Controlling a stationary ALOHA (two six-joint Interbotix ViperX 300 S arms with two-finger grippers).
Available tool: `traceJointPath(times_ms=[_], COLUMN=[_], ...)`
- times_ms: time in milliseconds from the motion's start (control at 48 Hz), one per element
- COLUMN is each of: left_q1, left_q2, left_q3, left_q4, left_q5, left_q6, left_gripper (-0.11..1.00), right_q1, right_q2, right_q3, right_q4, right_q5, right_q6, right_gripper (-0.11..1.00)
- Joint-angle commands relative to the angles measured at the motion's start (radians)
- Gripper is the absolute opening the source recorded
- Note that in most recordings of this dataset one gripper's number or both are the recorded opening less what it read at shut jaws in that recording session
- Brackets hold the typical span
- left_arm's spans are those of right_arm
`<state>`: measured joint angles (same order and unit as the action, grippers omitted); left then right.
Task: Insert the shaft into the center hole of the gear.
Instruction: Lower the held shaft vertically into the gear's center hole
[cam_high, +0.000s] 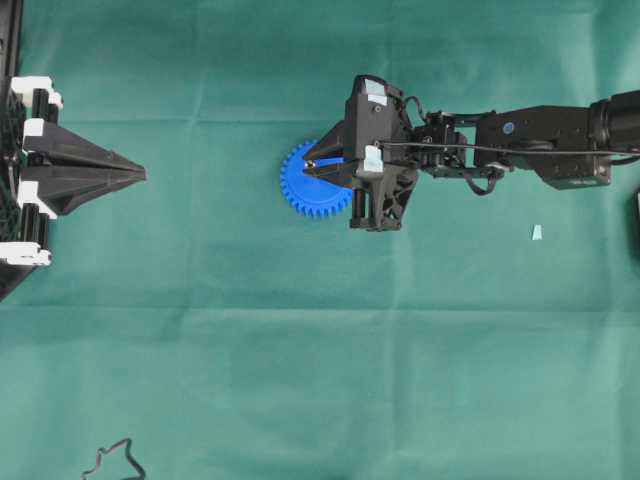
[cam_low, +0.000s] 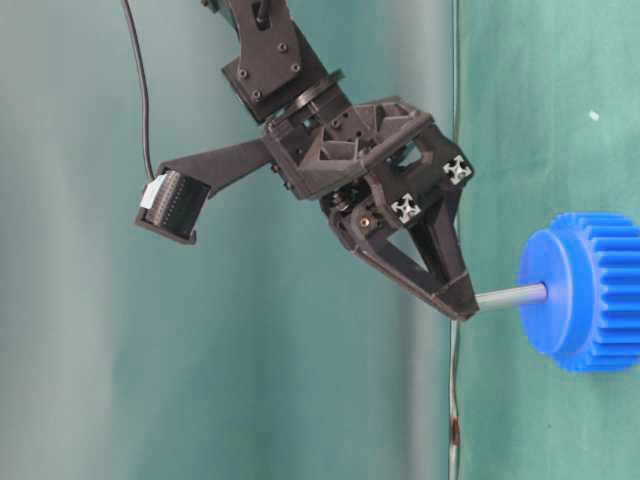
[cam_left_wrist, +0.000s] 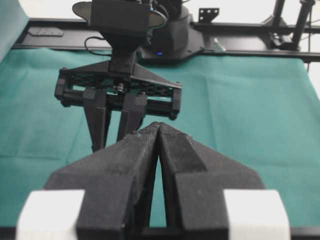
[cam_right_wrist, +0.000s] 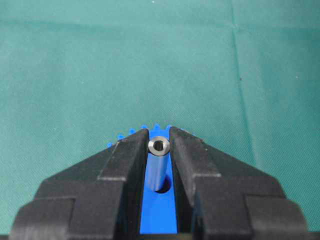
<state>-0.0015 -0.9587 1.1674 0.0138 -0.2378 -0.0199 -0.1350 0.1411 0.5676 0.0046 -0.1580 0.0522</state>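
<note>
The blue gear lies flat on the green cloth, partly under my right gripper. In the right wrist view my right gripper is shut on the silvery shaft. The shaft's lower end sits in the center hole of the gear. The table-level view shows the shaft running from the fingertips into the gear's hub. My left gripper is shut and empty, far left of the gear; its closed tips also show in the left wrist view.
A small pale blue scrap lies on the cloth to the right of the gear. A thin black wire shape lies at the bottom left. The right arm stands ahead of my left gripper.
</note>
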Motion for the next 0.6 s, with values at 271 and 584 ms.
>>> traceJointPath(times_ms=[271, 584], left_q1=[-0.002, -0.002], left_q2=[0.005, 0.006], left_q3=[-0.026, -0.026], left_q4=[0.003, 0.003], left_q5=[-0.002, -0.002], left_q6=[0.002, 0.002], left_gripper=[0.0, 0.0], right_q1=[-0.026, -0.028], right_q2=[-0.017, -0.018], right_q3=[-0.008, -0.008], right_q4=[0.0, 0.0], right_q5=[-0.005, -0.003], right_q6=[-0.003, -0.005], right_gripper=[0.16, 0.16])
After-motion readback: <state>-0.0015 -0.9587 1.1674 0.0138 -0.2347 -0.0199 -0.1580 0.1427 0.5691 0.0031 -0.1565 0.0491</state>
